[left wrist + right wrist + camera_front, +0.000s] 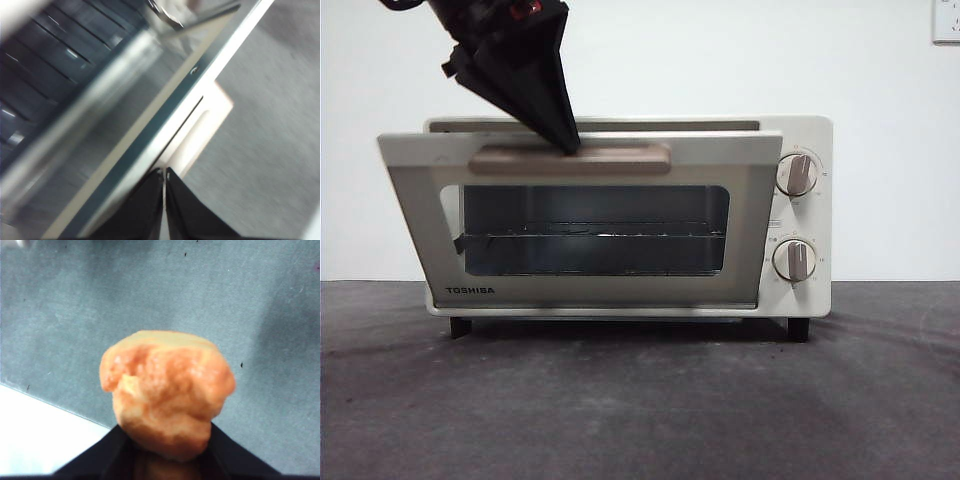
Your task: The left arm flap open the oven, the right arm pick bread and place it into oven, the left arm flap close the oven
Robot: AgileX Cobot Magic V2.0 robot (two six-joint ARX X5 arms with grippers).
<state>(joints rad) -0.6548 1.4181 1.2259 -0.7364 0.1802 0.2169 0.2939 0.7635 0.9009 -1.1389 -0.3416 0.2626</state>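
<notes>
Left black wedge gripper [565, 145]: we see jaws together behind the cream oven's [807, 225] beige handle [570, 159], door ajar.
Right gripper [167, 450]: clamped on the orange bread [167, 390].

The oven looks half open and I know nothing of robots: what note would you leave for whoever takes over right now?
Left gripper: fingers shut, tip on the handle of the oven.
Door tilted partly open, not yet flat.
Right gripper: shut on the bread, above the grey table.
Left: finish opening, put bread in, close the door.
</notes>
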